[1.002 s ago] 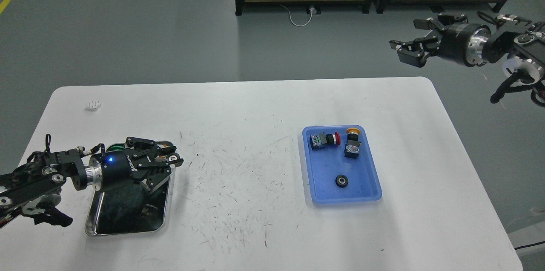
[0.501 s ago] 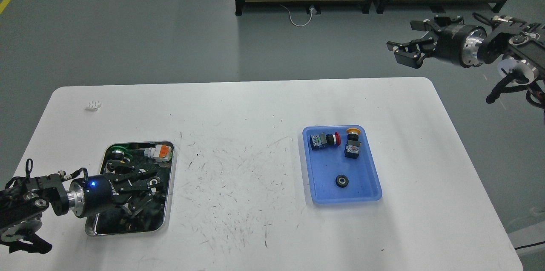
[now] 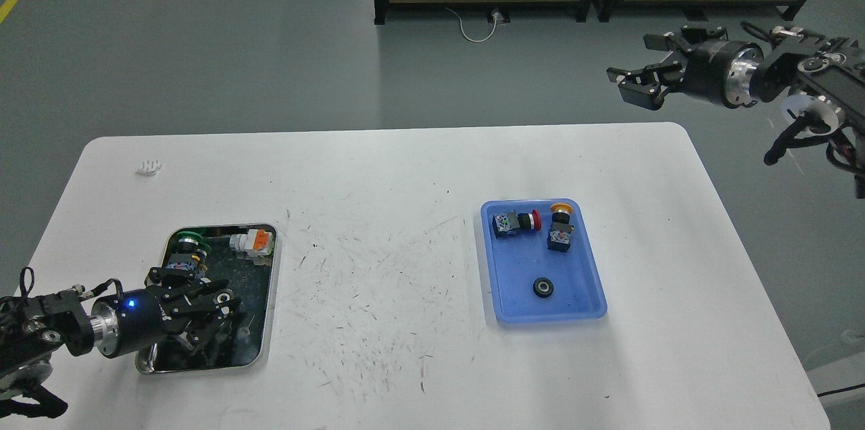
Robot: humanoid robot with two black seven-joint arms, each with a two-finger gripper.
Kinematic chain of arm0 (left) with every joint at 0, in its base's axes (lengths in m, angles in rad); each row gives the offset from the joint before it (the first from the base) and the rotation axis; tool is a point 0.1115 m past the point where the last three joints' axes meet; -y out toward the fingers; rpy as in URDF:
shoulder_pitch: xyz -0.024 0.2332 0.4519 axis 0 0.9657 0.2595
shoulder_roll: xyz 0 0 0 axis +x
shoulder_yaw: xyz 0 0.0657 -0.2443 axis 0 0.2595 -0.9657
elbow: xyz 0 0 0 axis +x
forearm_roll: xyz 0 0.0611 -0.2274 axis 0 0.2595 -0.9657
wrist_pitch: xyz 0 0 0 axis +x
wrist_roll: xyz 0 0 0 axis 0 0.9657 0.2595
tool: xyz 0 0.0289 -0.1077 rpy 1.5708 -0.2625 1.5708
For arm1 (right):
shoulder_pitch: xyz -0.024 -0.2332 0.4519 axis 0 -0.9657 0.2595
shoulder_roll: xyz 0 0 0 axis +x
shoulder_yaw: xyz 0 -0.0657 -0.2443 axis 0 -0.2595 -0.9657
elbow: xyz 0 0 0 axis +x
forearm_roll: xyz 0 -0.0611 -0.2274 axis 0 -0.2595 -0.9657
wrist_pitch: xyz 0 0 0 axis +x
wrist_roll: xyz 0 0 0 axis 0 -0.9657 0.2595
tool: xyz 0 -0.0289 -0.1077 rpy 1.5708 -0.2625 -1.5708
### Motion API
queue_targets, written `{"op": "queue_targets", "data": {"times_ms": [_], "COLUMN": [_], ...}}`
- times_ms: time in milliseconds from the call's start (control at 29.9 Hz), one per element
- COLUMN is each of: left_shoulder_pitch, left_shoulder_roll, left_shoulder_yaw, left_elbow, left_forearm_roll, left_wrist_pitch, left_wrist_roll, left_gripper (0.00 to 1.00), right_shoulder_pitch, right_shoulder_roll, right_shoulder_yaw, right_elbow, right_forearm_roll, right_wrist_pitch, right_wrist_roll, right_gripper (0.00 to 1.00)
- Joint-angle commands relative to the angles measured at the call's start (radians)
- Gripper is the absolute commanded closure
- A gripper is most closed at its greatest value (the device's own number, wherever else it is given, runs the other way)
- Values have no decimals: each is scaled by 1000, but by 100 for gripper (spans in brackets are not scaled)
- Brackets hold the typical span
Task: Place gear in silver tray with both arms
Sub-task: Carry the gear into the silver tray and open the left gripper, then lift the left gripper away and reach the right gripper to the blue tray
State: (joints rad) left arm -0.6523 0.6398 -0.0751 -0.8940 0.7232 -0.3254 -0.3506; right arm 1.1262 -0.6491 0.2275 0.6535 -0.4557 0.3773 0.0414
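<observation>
Nearest the robot, the left gripper hangs over the near half of the silver tray, its fingers partly open and something still between them, so it does not yet read as released. The tray lies at about eight o'clock on the white counter, long axis running near to far; at its far end sit a green-capped part and an orange-and-white connector, with a small ring-like part between the fingertips that I cannot identify for sure. Across the counter at about four o'clock, well apart from the silver tray, the blue tray holds the black gear near its near edge, lying flat, with a red-capped switch and a yellow-capped switch beyond it toward twelve o'clock. Farthest off, the right gripper hovers high beyond the counter's far right corner, at roughly two o'clock, fingers parted and empty. The gear lies toward seven o'clock from it, and I judge the right arm nearer, so the pick falls to it.
</observation>
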Motion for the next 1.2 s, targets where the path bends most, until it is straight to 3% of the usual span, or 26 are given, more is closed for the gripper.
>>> {"op": "queue_targets", "data": {"times_ms": [0, 301, 401, 501, 668, 1169], "left_shoulder_pitch": [6, 10, -29, -85, -191, -322], "left_shoulder_roll": [-5, -15, -6, 0, 6, 8], "left_shoulder_yaw": [-2, -37, -113, -161, -180, -181], "left_elbow": [10, 32, 32, 35, 67, 101], "left_forearm_roll": [-4, -39, -91, -146, -218, -229], "left_wrist_pitch": [11, 19, 16, 14, 19, 29], "left_wrist_roll": [-2, -4, 15, 36, 81, 91], "left_gripper": [45, 26, 14, 8, 6, 2], "right_shoulder_pitch": [0, 1, -2, -9, -58, -89], "right_shoulder_roll": [0, -3, -14, -18, -14, 58], "right_shoulder_yaw": [0, -5, -29, -85, -138, -375], "right_elbow": [0, 20, 90, 165, 258, 336], "right_forearm_roll": [0, 2, 0, 0, -14, -49], "right_wrist_pitch": [0, 12, 25, 29, 49, 103], "right_wrist_roll": [0, 2, 0, 2, 0, 0], "right_gripper": [20, 19, 19, 19, 19, 19]}}
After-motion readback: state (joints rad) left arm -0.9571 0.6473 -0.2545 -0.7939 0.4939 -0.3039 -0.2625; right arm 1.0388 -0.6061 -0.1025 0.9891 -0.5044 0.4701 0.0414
